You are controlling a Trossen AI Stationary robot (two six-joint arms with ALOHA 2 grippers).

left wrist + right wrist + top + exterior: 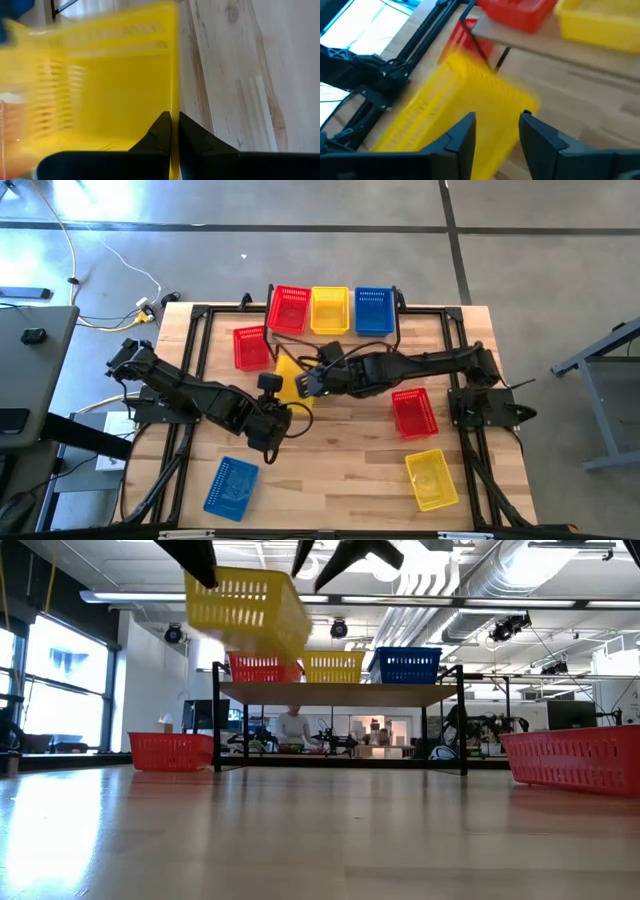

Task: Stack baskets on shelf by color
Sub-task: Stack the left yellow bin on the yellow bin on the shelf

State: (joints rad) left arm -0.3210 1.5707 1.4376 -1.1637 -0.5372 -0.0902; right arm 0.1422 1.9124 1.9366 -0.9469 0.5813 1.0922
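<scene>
The left gripper is closed on the wall of a yellow basket, its two dark fingers pinching the thin plastic rim between them. In the high view this gripper sits near the middle of the table, just in front of the shelf. The held basket is lifted clear of the tabletop; the low view shows it tilted in the air above the level of the shelf board.

The right gripper has its fingers spread apart, with nothing between them; it hangs directly above the same yellow basket. In the high view it lies just beside the left gripper, toward the shelf.

The shelf stands along the far edge of the table. On it, side by side, are a red basket, a yellow basket on the shelf and a blue basket.

On the tabletop, a second red basket lies in front of the shelf's left end. A third red basket lies toward the right edge. Another yellow basket lies near the near right corner. A second blue basket lies toward the near left corner.
</scene>
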